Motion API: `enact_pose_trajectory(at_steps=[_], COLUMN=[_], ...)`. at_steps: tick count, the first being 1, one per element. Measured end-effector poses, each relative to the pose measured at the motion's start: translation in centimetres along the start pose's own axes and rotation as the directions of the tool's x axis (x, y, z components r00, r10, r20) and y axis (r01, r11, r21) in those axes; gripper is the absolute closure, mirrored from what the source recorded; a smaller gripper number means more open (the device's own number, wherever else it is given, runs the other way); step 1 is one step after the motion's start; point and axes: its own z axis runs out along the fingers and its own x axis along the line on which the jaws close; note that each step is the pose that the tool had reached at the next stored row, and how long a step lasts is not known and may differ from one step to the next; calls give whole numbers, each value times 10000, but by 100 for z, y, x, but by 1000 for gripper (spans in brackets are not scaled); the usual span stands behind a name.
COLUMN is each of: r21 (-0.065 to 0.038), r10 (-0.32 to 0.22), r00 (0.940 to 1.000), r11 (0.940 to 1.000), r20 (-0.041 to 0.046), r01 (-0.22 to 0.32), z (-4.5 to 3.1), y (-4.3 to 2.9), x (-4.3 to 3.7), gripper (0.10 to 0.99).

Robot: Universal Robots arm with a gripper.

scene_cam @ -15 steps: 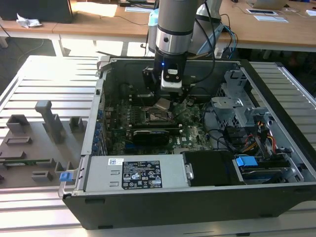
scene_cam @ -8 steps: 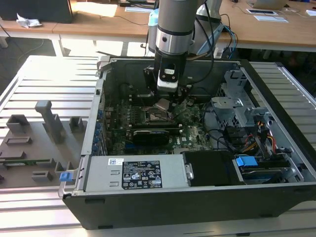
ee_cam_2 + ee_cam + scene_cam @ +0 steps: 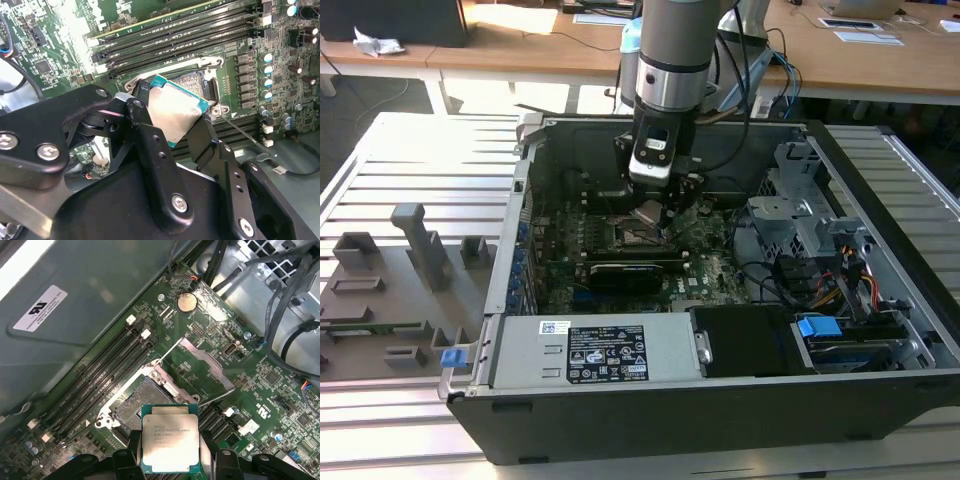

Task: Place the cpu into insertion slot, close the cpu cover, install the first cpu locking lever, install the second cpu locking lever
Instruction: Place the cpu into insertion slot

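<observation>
Fingers (image 3: 150, 145) closed narrow on the chip (image 3: 175, 112) — two of them, one on each opposite edge, with its silvery top showing between. I hold it clear of the board, hanging over the near edge of the socket (image 3: 145, 402). In the second wrist view it looks tilted rather than flat to the board. It is not seated, and I cannot tell whether a corner already touches the rim. Just beyond the socket the cover (image 3: 197, 349) stands swung open. One thin lever (image 3: 245, 132) sticks out from the socket's corner, unhooked.

As I judge it, the tilt is the main worry. If the chip goes down corner first or turned off square, it could press on the fine contacts in the dark centre and bend them. My hold is only on two thin edges, so a nudge against the rim or the open cover might twist the chip or slip it loose.

Counted: two fingers, one chip, one socket, one cover, and one lever that I can make out. Long memory slots (image 3: 107, 372) run beside the socket in a bank I will not put a number on. Further out there is one coin battery (image 3: 187, 301) and one open computer case (image 3: 620, 410) — all of it on one slatted counter (image 3: 420, 150).
</observation>
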Motion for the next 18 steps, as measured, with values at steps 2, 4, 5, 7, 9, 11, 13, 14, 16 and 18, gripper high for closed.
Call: enact_pose_trajectory(at_steps=[2, 4, 5, 7, 9, 11, 13, 14, 16, 18], r21=[6, 14, 18, 29, 35, 68, 81, 81, 81, 86], r10=[148, 282, 306, 411, 568, 695, 891, 978, 1184, 1527], r00=[9999, 9996, 9995, 9992, 9984, 9976, 9960, 9952, 9929, 9882], r11=[9999, 9996, 9995, 9992, 9984, 9976, 9960, 9952, 9929, 9882], r20=[5, 11, 14, 25, 29, 66, 80, 78, 73, 74], r01=[-148, -282, -306, -411, -568, -696, -892, -979, -1184, -1528], z=[2, 1, 2, 2, 2, 3, 2, 2, 3, 4], y=[1, 1, 1, 1, 1, 3, 3, 3, 3, 3], x=[0, -1, -1, -1, 0, -2, -2, -2, -2, -2], gripper=[541, 541, 541, 541, 541, 541, 541, 541, 541, 541])
